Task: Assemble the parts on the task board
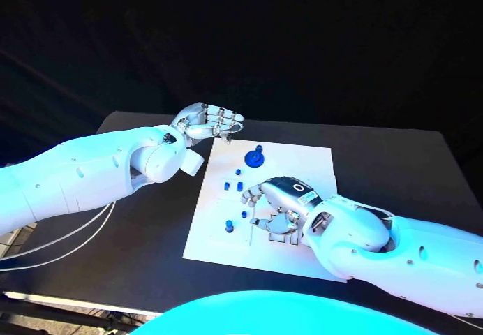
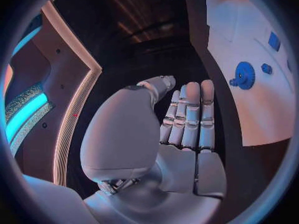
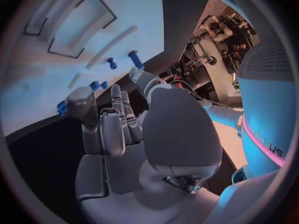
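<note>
Two hands worked over the task board (image 1: 302, 157) on the table (image 1: 403, 160) in the head view: the right hand (image 1: 280, 206) hovered above the small blue parts (image 1: 234, 187) mid-board, clearly nearer them, while the left hand (image 1: 209, 122) hung beyond the far-left corner, fingers curled on nothing. From the left wrist, the blue gear (image 2: 244, 75) lay apart from that hand (image 2: 181, 129). From the right wrist, the hand (image 3: 124, 129) held nothing, fingers loosely bent, blue pegs (image 3: 134, 58) ahead.

Board far end: blue gear (image 1: 255, 158) stands there; bare white plate around it on the task board (image 1: 307, 164)
Board middle: small blue pegs (image 1: 239, 186) upright beside the right hand (image 1: 277, 206)
Far-left corner: left hand (image 1: 209, 123) hovers just off the board
Table (image 1: 403, 174) right: open black surface
</note>
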You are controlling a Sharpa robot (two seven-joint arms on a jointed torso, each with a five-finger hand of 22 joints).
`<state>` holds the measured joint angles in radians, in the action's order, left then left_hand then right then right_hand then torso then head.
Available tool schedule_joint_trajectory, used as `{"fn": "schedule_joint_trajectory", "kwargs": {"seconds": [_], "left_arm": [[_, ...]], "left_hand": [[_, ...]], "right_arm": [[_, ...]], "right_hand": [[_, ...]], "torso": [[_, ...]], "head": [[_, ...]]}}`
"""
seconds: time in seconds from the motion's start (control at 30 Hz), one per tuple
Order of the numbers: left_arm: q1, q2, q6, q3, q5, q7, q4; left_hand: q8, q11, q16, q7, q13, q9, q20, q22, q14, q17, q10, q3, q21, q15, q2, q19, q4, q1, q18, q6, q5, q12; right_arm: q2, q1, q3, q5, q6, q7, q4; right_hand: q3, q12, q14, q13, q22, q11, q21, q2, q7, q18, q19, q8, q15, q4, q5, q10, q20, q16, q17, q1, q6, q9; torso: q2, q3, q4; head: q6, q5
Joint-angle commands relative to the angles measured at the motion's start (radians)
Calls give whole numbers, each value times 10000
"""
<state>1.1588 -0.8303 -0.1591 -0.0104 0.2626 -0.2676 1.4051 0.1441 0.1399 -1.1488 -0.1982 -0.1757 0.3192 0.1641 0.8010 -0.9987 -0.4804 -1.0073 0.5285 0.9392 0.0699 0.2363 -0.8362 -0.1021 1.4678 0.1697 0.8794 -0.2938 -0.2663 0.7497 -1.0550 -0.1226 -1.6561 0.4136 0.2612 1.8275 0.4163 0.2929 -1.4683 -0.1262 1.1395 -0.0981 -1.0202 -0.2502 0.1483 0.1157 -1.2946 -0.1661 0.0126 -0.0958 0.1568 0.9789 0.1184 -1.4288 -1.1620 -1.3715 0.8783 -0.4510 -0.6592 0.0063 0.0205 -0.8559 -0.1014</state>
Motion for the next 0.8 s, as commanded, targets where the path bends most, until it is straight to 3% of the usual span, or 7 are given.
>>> {"fn": "schedule_joint_trajectory", "kwargs": {"seconds": [0.03, 0.1, 0.27, 0.33, 0.4, 0.5, 0.8], "left_arm": [[8, -65, 140, -2, -151, -64, 88], [4, -146, 114, 1, -216, -93, 165], [-7, -332, 36, 17, -333, -172, 304], [-9, -388, 17, 26, -356, -189, 346], [-12, -482, -18, 45, -382, -209, 418], [-17, -599, -55, 74, -408, -235, 509], [-27, -704, -62, 114, -429, -262, 646]], "left_hand": [[-37, -11, -48, -34, -17, -16, -25, 6, 16, 9, 87, -77, -38, -46, -62, 41, -18, -93, 134, -75, -15, -53], [-35, -10, -47, -36, -17, -17, -24, 4, 20, 10, 93, -79, -42, -43, -65, 44, -27, -105, 133, -76, -16, -56], [-25, -3, -30, -36, -15, -18, -16, -6, 62, 20, 134, -89, -69, -34, -55, 68, -47, -133, 129, -75, -19, -60], [-19, 0, -21, -39, -15, -17, -12, -11, 83, 25, 147, -87, -83, -29, -65, 81, -62, -148, 128, -71, -23, -67], [-19, 0, -21, -39, -15, -17, -12, -11, 83, 25, 147, -87, -83, -29, -65, 81, -62, -148, 128, -71, -23, -67], [-19, 0, -21, -39, -15, -17, -12, -11, 83, 25, 147, -87, -83, -29, -65, 81, -62, -148, 128, -71, -23, -67], [-14, 2, -18, -40, -16, -17, -9, -15, 94, 28, 154, -84, -93, -27, -74, 89, -72, -156, 127, -69, -27, -73]], "right_arm": [[620, -187, 66, 1494, 121, -161, 184], [1125, -370, 106, 2437, -143, -67, 238], [2207, -625, 140, 4062, -542, 228, 319], [2429, -643, 132, 4267, -597, 318, 344], [2721, -628, 113, 4474, -648, 459, 395], [3091, -528, 91, 4542, -784, 751, 491], [3364, -58, 64, 4097, -964, 1767, 631]], "right_hand": [[-42, 531, -181, -153, 80, 49, -5, 103, 127, 35, -56, -68, 16, -296, 32, 740, -15, 51, 51, 101, 250, -2], [-350, 1847, -252, -900, 309, 485, -266, 144, -169, -7, -256, -417, -338, -1033, -463, 2609, -265, -13, -99, 746, 925, -119], [-1216, 3894, -377, -3121, 598, 588, -478, 29, -254, -100, -522, -648, -443, -1879, -220, 2323, -444, -171, -467, 521, 627, -242], [-1762, 6331, -443, -5995, 805, 591, -680, 247, -310, -141, -659, -905, -443, -1906, -227, 2748, -458, -322, -774, 614, 484, -372], [-2469, 8502, -518, -8659, 993, 593, -840, 598, -261, -180, -764, -1175, -435, -1928, -737, 3325, -443, -508, -1209, 796, 312, -478], [-3354, 10235, -632, -10914, 1288, 552, -1116, 941, -242, -240, -927, -1530, -404, -1961, -684, 3991, -407, -774, -1902, 699, 128, -558], [-4452, 10811, -736, -11792, 1605, 654, -1407, 1190, -371, -303, -1098, -2102, -476, -2000, -269, 4294, -463, -989, -2526, 1241, 276, -812]], "torso": [[8, -10, -26], [11, -1, -65], [83, -22, -120], [93, -27, -129], [110, -33, -159], [130, -34, -193], [127, -44, -179]], "head": [[74, 306], [114, 454], [130, 906], [141, 1011], [153, 1089], [129, 1159], [78, 1266]]}}
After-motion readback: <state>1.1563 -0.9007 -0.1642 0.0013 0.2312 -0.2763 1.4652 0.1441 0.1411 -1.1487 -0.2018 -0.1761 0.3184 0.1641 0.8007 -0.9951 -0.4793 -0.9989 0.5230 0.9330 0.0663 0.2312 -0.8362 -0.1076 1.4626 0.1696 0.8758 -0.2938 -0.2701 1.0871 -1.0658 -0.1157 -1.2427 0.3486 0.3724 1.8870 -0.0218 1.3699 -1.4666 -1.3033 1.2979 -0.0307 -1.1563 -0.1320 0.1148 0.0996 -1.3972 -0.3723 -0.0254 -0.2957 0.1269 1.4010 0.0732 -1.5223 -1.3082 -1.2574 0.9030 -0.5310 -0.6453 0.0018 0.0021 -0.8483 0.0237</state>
